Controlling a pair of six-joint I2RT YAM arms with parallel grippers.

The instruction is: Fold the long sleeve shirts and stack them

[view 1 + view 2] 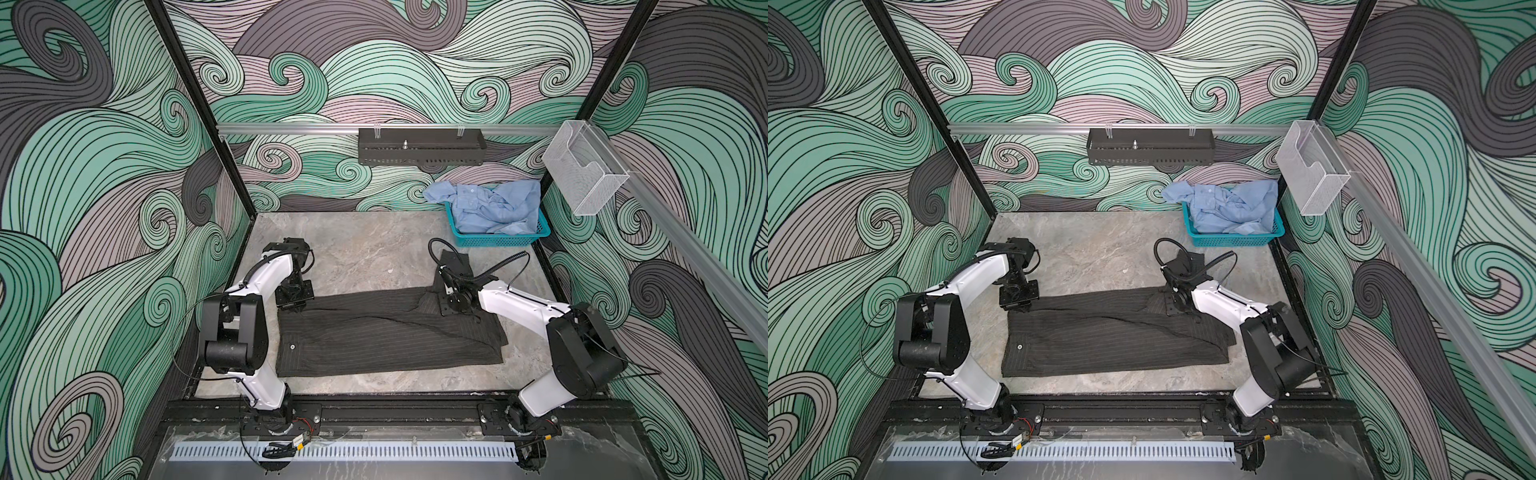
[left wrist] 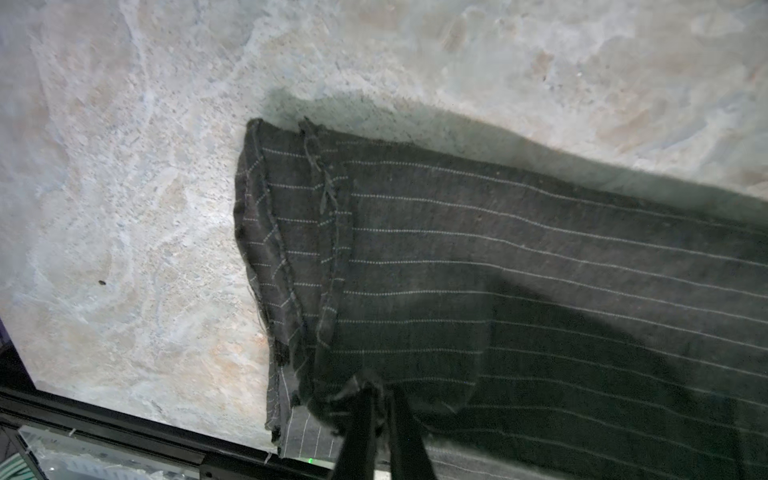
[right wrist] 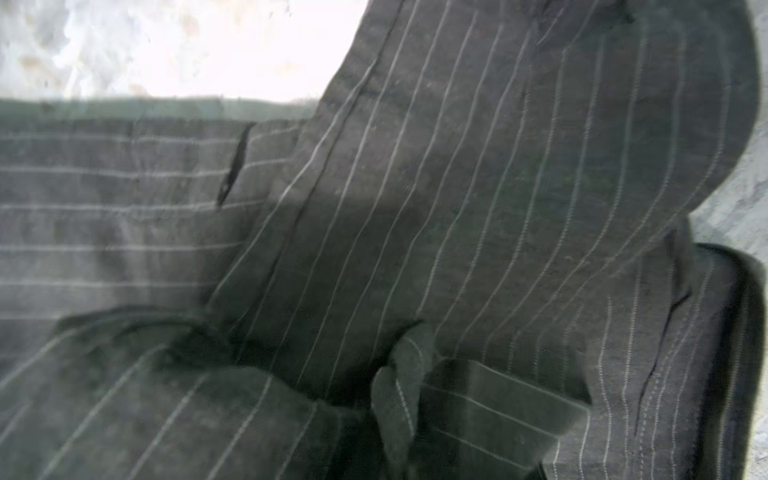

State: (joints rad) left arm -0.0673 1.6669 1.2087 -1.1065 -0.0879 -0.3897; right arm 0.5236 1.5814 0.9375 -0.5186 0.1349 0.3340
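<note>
- While spread as a long folded band across the middle of the marbled table point(image 1: 365, 249), lies flat with only a few creases: charcoal pinstriped shirt point(image 1: 386, 336), running from left to right, with one pale button point(image 1: 293, 346) showing near its left end.
- Caught at the far left corner by the left gripper point(image 1: 291, 308). In the left wrist view, fingers point(image 2: 361, 419) nearly together, with a bunch of striped cloth pinched at the tips.
- Met at the far right end by the right gripper point(image 1: 455, 305), lowered onto the cloth. In the right wrist view, only a raised fold of pinstripe shows and the fingertips are hidden, but the jaws are nearly closed.
- Beyond the right gripper on the far side, a strip of the same dark cloth pointing toward the basket.
- Heaped and crumpled in the teal mesh basket point(image 1: 498, 240) at the far right corner: light blue shirt point(image 1: 490, 208), with one part hanging over the left rim, well apart from the dark shirt.
</note>
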